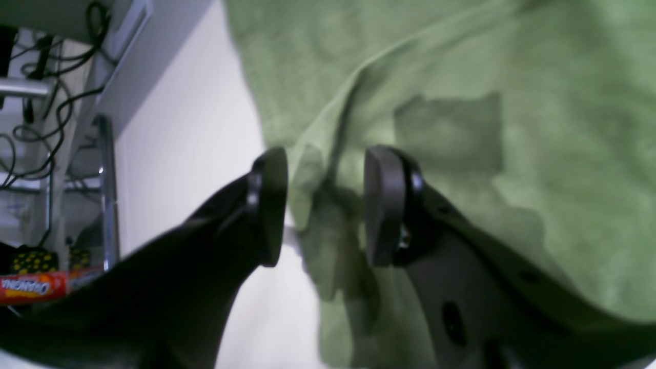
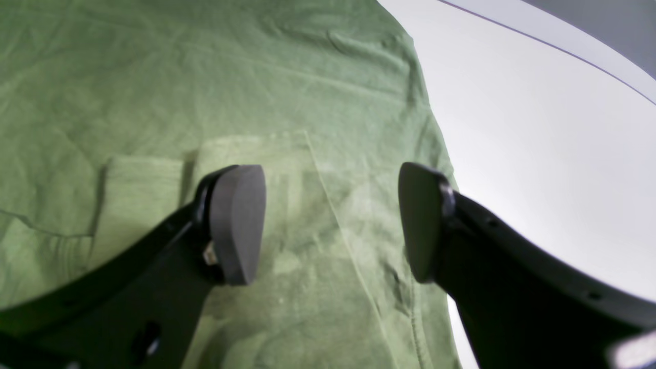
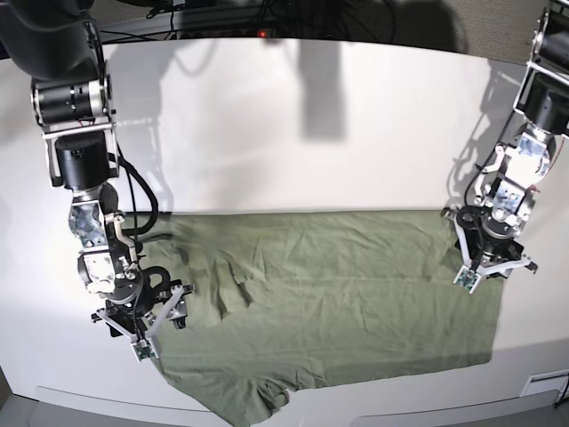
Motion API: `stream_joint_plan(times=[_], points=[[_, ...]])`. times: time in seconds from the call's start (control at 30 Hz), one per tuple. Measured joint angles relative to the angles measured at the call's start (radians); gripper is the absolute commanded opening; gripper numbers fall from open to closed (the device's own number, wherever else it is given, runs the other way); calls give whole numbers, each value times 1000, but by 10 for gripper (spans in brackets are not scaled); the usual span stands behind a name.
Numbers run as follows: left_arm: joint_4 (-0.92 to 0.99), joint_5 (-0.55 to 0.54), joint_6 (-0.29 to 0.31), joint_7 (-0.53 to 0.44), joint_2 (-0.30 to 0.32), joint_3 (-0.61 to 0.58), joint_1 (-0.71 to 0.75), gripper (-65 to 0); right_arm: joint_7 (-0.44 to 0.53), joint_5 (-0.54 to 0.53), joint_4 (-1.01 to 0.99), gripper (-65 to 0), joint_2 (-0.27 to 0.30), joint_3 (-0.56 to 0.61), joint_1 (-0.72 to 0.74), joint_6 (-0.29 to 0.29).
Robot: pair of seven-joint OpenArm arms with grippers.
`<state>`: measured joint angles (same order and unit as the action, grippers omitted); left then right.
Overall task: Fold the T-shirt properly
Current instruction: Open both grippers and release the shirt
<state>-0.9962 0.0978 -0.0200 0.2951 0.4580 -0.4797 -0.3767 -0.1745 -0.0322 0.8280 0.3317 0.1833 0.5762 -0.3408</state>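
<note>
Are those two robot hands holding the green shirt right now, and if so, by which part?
Neither holds it. The left hand and right hand are both open, poised over opposite side edges of the T-shirt.

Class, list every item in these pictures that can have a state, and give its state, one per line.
T-shirt: spread across the table, wrinkled, near edge doubled over.
Left claw: open, a fold of shirt edge between its pads, not clamped.
Right claw: open wide, over the shirt near its edge, holding nothing.
Table: white, shirt lying on it.
</note>
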Motion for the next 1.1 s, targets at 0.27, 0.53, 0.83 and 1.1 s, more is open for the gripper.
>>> stream_joint_plan(times=[0.27,0.53,0.83,1.1], points=[[0,119,-27,-2,-7,0,0,-409,-3,2,0,-243,0,0,0,0],[1,149,-85,-37,-10,0,-12,-410,-24,1,0,-243,0,0,0,0],[45,105,57,-72,-15,1,-18,-410,-41,1,0,-243,-2,0,0,0],[364,105,55,-153,-13,1,-155,-410,-50,-1,0,-243,-2,0,0,0]])
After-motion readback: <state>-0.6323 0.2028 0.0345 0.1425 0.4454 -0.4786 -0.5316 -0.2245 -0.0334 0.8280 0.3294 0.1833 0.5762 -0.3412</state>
